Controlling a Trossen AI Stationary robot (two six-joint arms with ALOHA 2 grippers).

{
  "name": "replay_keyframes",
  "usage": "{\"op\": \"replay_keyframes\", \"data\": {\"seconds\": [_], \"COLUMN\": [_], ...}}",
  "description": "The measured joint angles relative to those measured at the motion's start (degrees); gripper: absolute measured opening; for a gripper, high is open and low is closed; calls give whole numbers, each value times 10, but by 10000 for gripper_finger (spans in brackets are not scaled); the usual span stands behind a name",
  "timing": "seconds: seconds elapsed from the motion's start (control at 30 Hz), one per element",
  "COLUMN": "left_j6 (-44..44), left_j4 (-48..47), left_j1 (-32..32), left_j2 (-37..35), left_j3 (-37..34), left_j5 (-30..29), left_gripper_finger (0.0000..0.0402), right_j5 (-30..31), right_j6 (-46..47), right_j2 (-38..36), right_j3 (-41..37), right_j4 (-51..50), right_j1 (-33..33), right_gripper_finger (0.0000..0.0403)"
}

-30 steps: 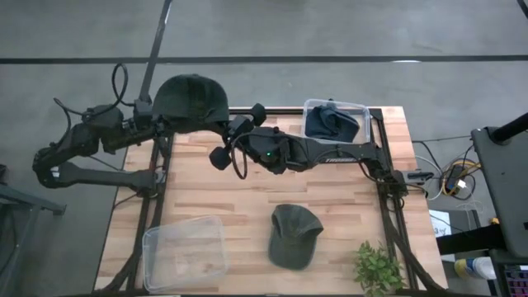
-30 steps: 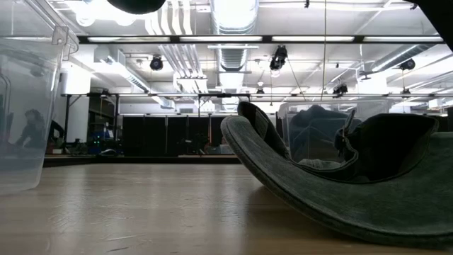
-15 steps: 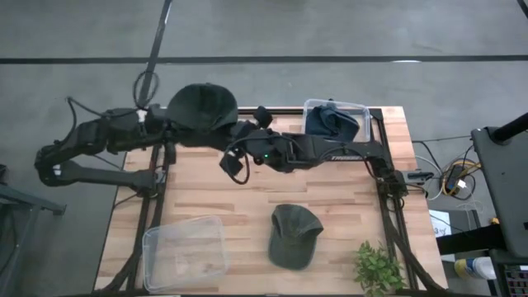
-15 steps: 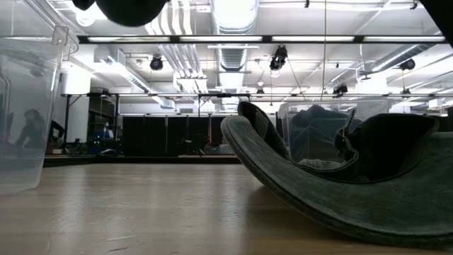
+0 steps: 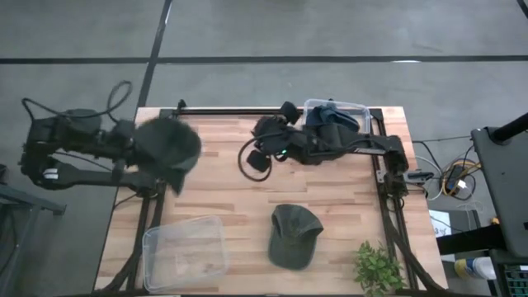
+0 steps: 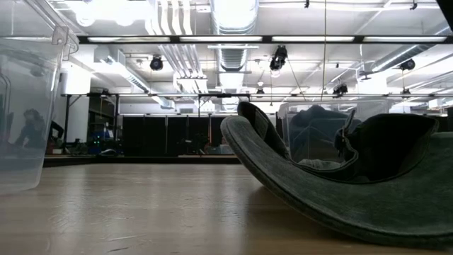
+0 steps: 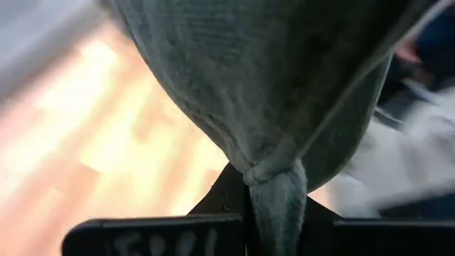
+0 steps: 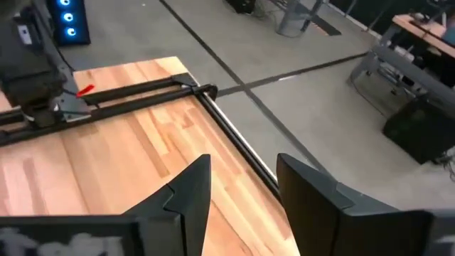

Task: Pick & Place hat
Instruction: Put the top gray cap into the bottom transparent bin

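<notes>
A dark green hat point(image 5: 167, 148) hangs above the table's left edge, with my left gripper point(image 7: 273, 222) shut on it; it fills the left wrist view. A second green hat point(image 5: 293, 235) lies on the table at the near middle, resting on its curved underside point(image 6: 333, 202). My right gripper point(image 8: 244, 169) stands open above the far middle of the table point(image 5: 257, 147), with nothing between its fingers. It points toward the table's far left corner. My left gripper pinches a bunched fold of the hat's cloth point(image 7: 274, 186) between its two fingers. The rest of the hat spreads out beyond the fingertips. The hat is lifted clear of the table. Which part of the hat the fold belongs to, I cannot tell.
A clear bin point(image 5: 334, 120) with dark cloth in it stands at the far right corner. An empty clear bin point(image 5: 186, 252) stands at the near left point(image 6: 21, 113). A small plant point(image 5: 379, 268) sits at the near right. Black rails point(image 8: 135, 99) run along the table's edges.
My left gripper has carried the hat from beyond the table's far edge toward the near left, so it now hangs over the table's left edge. My right gripper has drawn back toward the table's right, away from the hat.
</notes>
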Motion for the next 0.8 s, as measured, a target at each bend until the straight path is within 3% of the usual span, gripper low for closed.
{"op": "replay_keyframes", "data": {"seconds": [0.13, 0.53, 0.8], "left_j6": [-58, -85, -110], "left_j4": [-34, -94, -63], "left_j1": [0, -1, -49], "left_j2": [11, 49, 74], "left_j3": [-6, -87, -105], "left_j5": [101, 277, 285], "left_gripper_finger": [6, 6, 6], "right_j5": [0, -2, -2], "right_j6": [19, 21, 21], "right_j2": [-28, -56, -53], "right_j3": [0, -1, -2], "right_j4": [-26, -26, -26], "right_j1": [-1, 0, -5], "right_gripper_finger": [149, 131, 129]}}
